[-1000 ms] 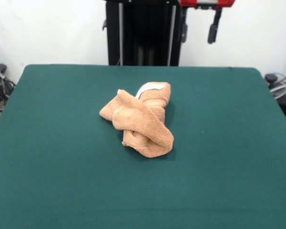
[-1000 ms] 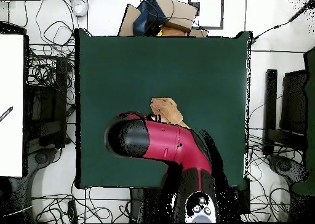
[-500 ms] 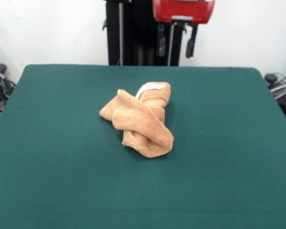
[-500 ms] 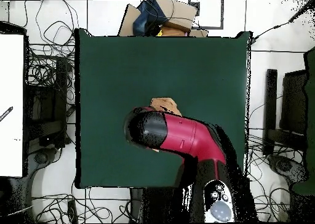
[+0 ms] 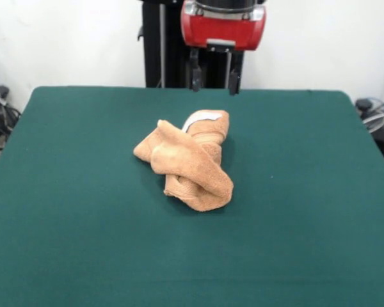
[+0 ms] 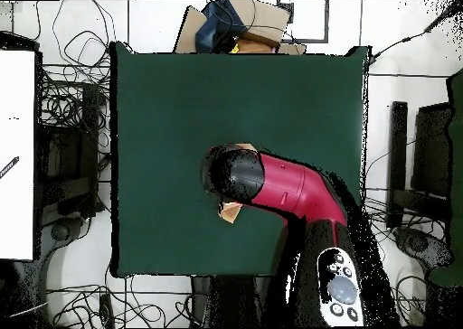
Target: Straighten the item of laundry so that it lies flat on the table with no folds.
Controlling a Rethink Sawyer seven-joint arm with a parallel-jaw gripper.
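One crumpled tan terry hand towel (image 5: pixel 191 160) is all that needs handling, and it sits bunched near the middle of the large dark green felt-topped table (image 5: pixel 64 243). From the front view, its nearest part is a thick rolled lobe; behind that the cloth crosses over itself in a twist, and farthest back a pale band or tag shows at the top of the heap. Nothing lies flat yet, so the straightening has not begun. I judge the step in hand to be the approach.

Over the towel, near the table's middle, the red and black arm's gripper (image 5: pixel 212 73) hangs well above the cloth, its two dark fingers (image 5: pixel 194 75) spread apart with nothing between them. It stands above the heap itself, not touching it. In the overhead view the red arm (image 6: pixel 280 183) covers most of the towel.

The next move calls for lowering onto a single outer edge or corner, not the thick knot, then pulling outward.
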